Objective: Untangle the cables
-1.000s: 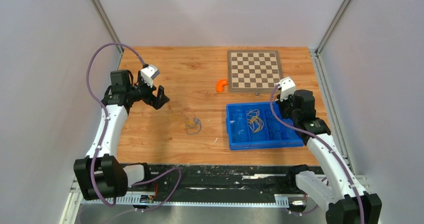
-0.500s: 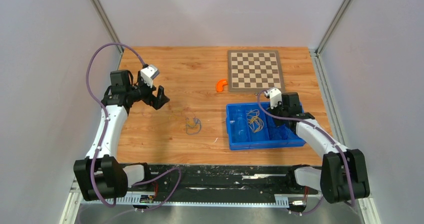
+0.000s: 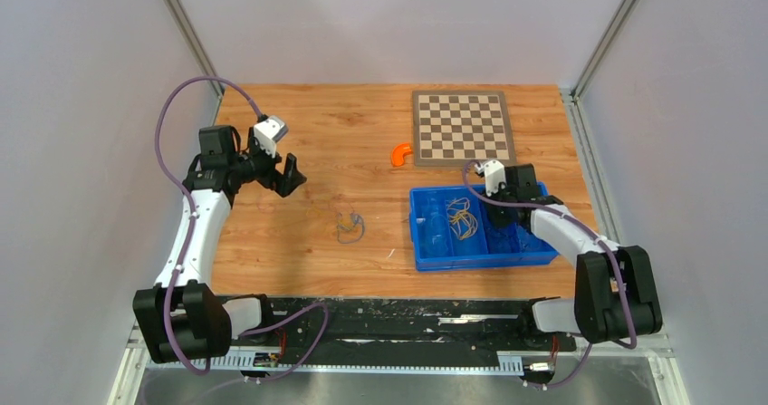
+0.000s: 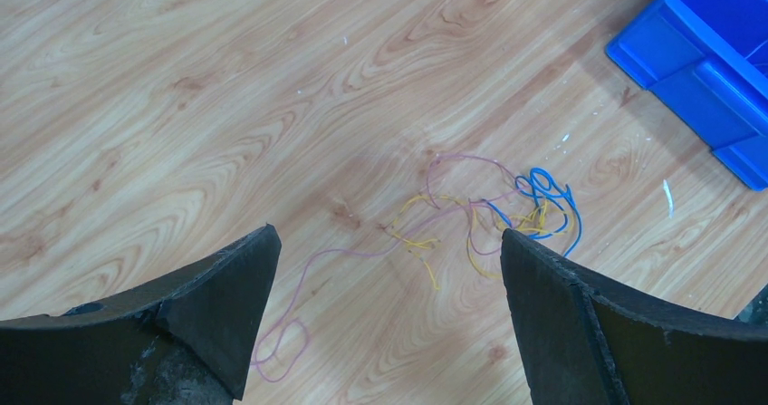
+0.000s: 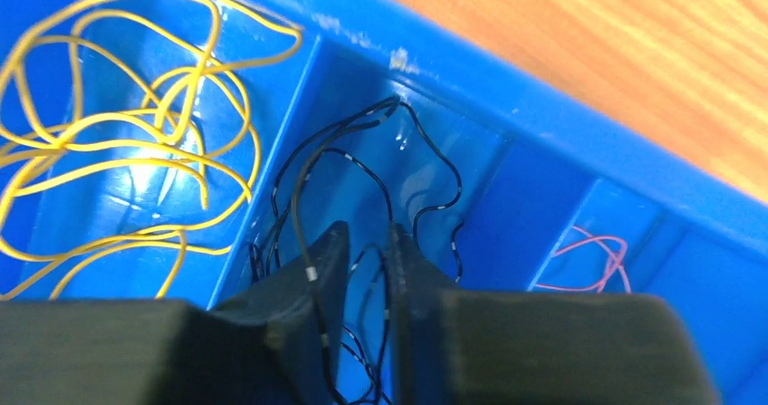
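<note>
Yellow, purple and blue wires lie in a limp tangle (image 4: 489,219) on the desk (image 4: 181,106) left of the tray (image 3: 426,258), light and springy, best pinched at a free end; left fingers (image 4: 226,296) gape above it; right fingers (image 5: 321,260), a slit apart, straddle black wire (image 5: 426,178) in the tray.

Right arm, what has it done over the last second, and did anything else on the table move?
The right arm folded down, carrying the right end effector from above the blue plastic compartment tray into its compartment of black striped wires; its jaws stand barely apart, grip unclear. The open left end effector, the coloured wire tangle, the chessboard and the orange piece stayed put.
</note>
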`<move>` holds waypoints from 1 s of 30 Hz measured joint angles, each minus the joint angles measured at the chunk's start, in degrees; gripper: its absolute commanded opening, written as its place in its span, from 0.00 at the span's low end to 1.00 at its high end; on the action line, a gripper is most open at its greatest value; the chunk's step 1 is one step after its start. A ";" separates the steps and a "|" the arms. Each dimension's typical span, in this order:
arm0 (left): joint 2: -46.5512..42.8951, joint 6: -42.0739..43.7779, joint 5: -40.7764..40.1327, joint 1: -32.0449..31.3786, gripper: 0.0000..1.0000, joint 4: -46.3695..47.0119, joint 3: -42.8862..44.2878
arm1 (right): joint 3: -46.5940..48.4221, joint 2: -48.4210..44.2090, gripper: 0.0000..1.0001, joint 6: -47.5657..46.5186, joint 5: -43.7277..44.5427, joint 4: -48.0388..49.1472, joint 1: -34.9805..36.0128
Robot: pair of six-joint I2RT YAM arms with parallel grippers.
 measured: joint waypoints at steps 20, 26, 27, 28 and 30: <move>0.00 -0.63 -0.52 0.00 1.00 0.09 0.72 | 13.09 -12.55 0.67 -2.71 -2.69 -18.67 -0.15; 0.00 -0.63 -0.52 0.00 1.00 0.09 0.72 | 13.42 -11.30 0.61 -5.64 -2.12 -20.20 -2.54; 0.00 -0.63 -0.55 0.00 1.00 0.09 0.72 | 13.64 -10.16 0.60 -6.08 -2.14 -20.17 -3.34; 0.00 -0.61 -0.55 0.00 1.00 0.09 0.72 | 13.75 -8.92 0.58 -6.47 -2.16 -19.98 -4.15; 0.00 -0.61 -0.55 0.00 1.00 0.09 0.72 | 13.75 -6.82 0.55 -7.34 -2.14 -19.52 -5.18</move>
